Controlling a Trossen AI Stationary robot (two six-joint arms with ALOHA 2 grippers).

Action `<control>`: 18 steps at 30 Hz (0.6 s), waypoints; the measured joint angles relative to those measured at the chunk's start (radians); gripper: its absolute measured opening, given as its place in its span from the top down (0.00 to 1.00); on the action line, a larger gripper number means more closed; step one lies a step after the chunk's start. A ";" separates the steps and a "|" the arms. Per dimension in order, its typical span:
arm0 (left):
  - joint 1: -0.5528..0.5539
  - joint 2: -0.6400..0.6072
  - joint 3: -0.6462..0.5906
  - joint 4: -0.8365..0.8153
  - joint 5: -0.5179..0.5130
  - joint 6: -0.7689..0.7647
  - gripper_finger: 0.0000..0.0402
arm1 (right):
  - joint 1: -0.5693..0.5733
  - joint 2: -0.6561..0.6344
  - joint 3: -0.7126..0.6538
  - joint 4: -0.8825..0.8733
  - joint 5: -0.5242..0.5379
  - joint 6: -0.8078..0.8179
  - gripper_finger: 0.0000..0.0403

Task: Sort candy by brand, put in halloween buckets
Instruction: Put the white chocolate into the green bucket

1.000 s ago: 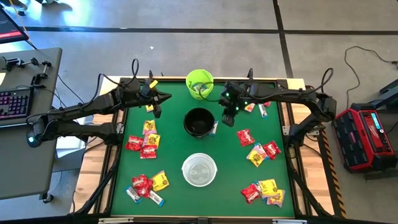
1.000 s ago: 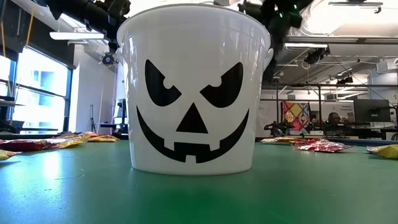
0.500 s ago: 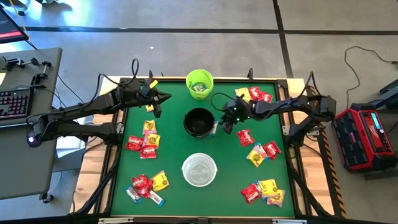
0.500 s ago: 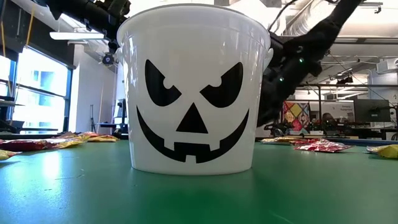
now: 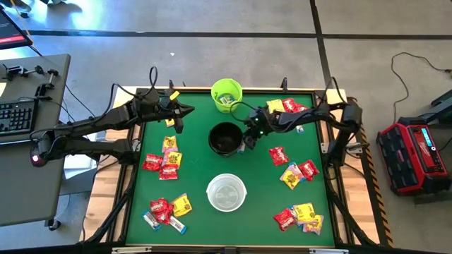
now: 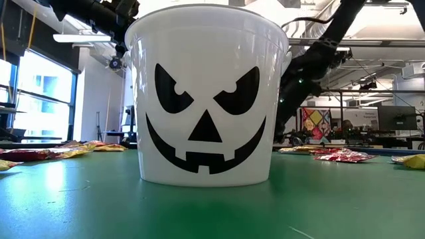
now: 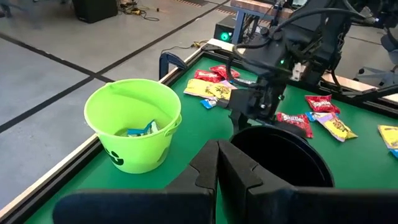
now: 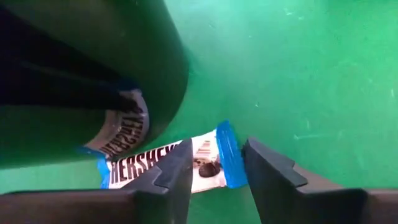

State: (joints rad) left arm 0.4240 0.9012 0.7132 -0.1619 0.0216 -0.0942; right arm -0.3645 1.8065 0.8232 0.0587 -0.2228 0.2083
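Right gripper open astride blue-white Hershey's candy packet touching black round bucket on worktop; left gripper closed, empty.

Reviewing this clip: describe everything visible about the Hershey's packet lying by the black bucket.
The Hershey's packet is a small flat wrapper, white with blue crimped ends, dark brand lettering and a cookie picture. It lies flat on the green table, one end tucked against the base of the black bucket, whose glossy wall mirrors the lettering. The right gripper hangs just above it, fingers open and straddling its free end; contact cannot be told.
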 joint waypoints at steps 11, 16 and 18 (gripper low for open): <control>0.000 0.000 0.000 -0.002 0.000 -0.001 1.00 | 0.019 -0.158 -0.008 -0.388 -0.018 0.220 0.79; 0.000 0.000 0.000 -0.003 0.000 -0.001 1.00 | 0.046 -0.269 -0.009 -0.466 0.011 0.175 0.75; 0.000 0.000 0.000 -0.003 0.000 0.000 1.00 | 0.042 -0.303 -0.009 -0.493 0.014 0.166 0.72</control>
State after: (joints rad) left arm 0.4240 0.9016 0.7132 -0.1646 0.0216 -0.0944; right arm -0.3226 1.5035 0.8145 -0.4340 -0.2093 0.3738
